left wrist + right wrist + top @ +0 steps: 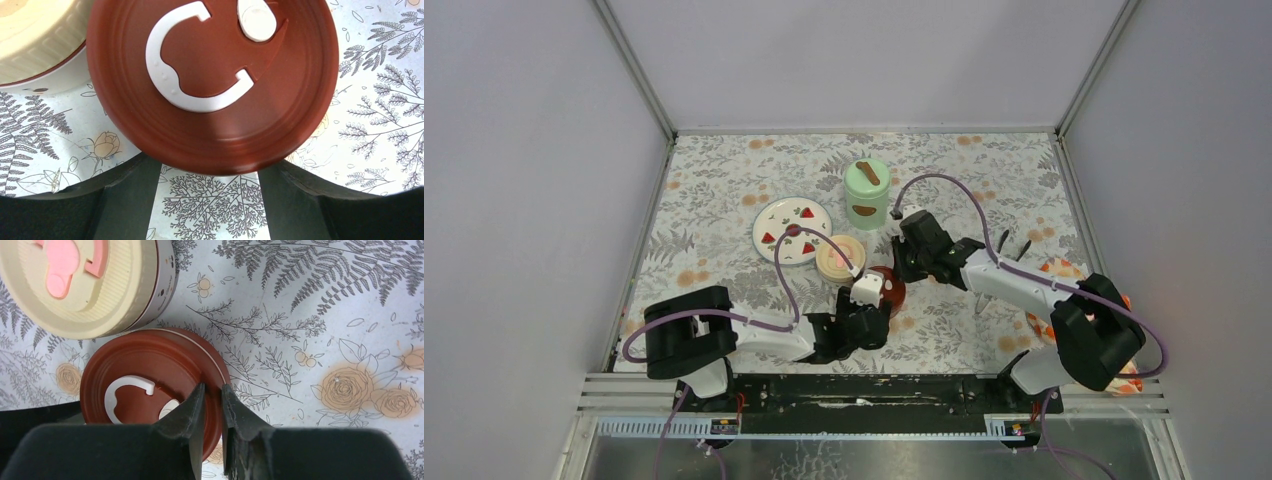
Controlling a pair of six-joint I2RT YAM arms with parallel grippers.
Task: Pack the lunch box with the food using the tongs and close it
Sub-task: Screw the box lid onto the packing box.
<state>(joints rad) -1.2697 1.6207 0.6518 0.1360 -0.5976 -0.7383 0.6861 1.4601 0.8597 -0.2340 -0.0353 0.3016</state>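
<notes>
Nearest, at the lower middle of the top view, the left gripper (867, 303) reaches in from the lower left and sits just below the dark-red lid (890, 288), which sits on a dark-red bowl. In its wrist view its two black fingers (125, 200) stand wide apart at the bottom of the frame, with the lid's near edge between their tips. They hold nothing, and whether either tip touches the rim cannot be told. A white C-shaped handle lies flat on the lid; what is in the bowl does not show.

The right gripper (212, 390) comes in from the right. Its jaws are drawn to a narrow slit astride the lid's right rim, one finger over the lid's top and the other outside the edge. Whether they already pinch it cannot be told.

At mid right an orange-and-white patterned item is mostly hidden behind the right arm, and what it is, or whether it holds anything, is unclear. Slim dark ends of the tongs (1004, 240) poke out above that forearm.

Just up and left of the red lid stands the cream-lidded bowl (839, 257), its white, patterned wall visible and a pink handle on top. Beside it, further up and left, is the white plate (791, 230) with red fruit pictures, a purple cable crossing it.

Farthest, at upper middle, the mint-green jar (867, 193) stands upright and apart from the bowls, its brown-knobbed lid on
</notes>
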